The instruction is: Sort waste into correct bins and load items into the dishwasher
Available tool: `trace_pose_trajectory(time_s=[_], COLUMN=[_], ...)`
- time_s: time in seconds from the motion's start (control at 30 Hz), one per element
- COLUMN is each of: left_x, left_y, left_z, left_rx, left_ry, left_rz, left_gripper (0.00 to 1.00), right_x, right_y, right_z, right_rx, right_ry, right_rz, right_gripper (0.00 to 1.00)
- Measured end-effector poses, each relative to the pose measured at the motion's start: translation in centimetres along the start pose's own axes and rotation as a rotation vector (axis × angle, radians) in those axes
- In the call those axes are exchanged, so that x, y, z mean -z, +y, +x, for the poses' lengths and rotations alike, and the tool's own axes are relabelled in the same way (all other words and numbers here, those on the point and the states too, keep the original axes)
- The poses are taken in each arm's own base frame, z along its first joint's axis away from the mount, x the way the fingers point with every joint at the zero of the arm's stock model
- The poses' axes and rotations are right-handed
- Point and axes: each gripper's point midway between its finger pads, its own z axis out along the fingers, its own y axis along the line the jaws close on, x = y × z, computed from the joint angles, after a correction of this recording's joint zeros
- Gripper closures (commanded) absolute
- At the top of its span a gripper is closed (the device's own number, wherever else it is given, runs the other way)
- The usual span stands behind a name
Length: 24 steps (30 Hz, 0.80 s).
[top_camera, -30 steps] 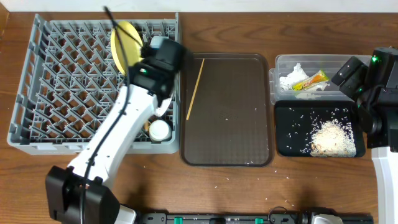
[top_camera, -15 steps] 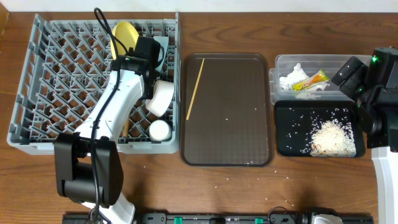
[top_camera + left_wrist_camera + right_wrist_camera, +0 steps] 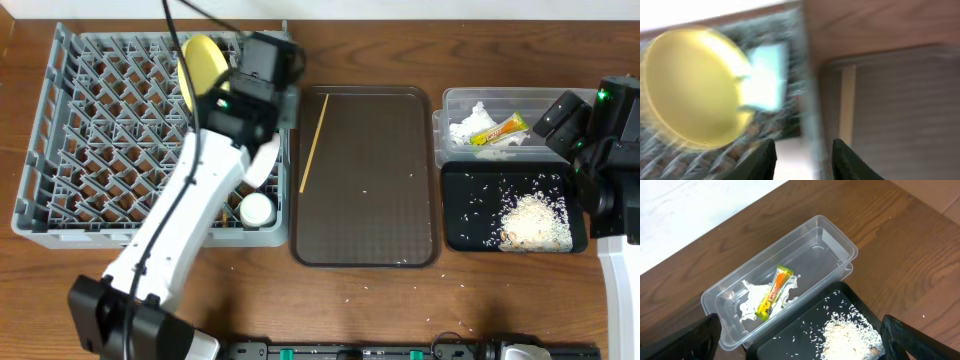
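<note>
Wooden table — tub holds wrapper, its red lettering unreadable.

I can read no word or number here. The yellow-orange snack wrapper in the clear tub carries some red print, but in my right wrist view it is too small to read.

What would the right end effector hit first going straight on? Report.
Likely the black tray, at its edge beside the clear tub; the open right end effector points there, though depth is unclear.
</note>
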Motion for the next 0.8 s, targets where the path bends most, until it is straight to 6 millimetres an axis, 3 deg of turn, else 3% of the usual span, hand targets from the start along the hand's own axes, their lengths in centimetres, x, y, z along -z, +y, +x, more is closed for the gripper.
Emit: trace_pose_trajectory(time_s=[0.07, 0.13, 0.2, 0.27, 0.33, 0.4, 0.53, 0.63, 0.73, 0.8], left_x=[-0.4, -2.4, -5.3, -6.5, -7.6, -8.2, -10.5, -14.0, -15.7, -15.8], left_y=[-4.3, -7.2, -9.1, -9.6, -10.6, -10.9, -10.8, -8.7, -6.7, -6.5], left_z=[0.1, 2.1, 4.0, 4.6, 3.0, 2.4, 4.2, 6.3, 7.1, 6.9], left_rx=[-0.046, -0.081, -0.103, -0.109, -0.107, -0.103, -0.054, 0.007, 0.018, 0.008], left_ry=[-0.007, 0.077, 0.208, 0.291, 0.312, 0.340, 0.450, 0.543, 0.572, 0.566], left_rz=[0.088, 0.128, 0.154, 0.155, 0.167, 0.168, 0.230, 0.257, 0.261, 0.266], left_gripper=[0.62, 0.62, 0.61, 0.61, 0.57, 0.56, 0.56, 0.52, 0.51, 0.51], right_x=[0.0, 0.0, 0.0, 0.0, 0.0, 0.0, 0.0, 0.0, 0.0, 0.0], right_y=[0.0, 0.0, 0.0, 0.0, 0.0, 0.0, 0.0, 0.0, 0.0, 0.0], right_z=[0.0, 0.0, 0.0, 0.0, 0.1, 0.0, 0.0, 0.0, 0.0, 0.0], right_rx=[0.000, 0.001, 0.000, 0.001, 0.001, 0.001, 0.001, 0.001, 0.001, 0.001], right_ry=[0.000, 0.001, 0.001, 0.001, 0.002, 0.002, 0.001, 0.001, 0.001, 0.001], right_rz=[0.000, 0.000, 0.000, 0.000, 0.001, 0.000, 0.000, 0.000, 0.000, 0.001], right_gripper=[0.01, 0.01, 0.01, 0.01, 0.01, 0.01, 0.01, 0.01, 0.01, 0.01])
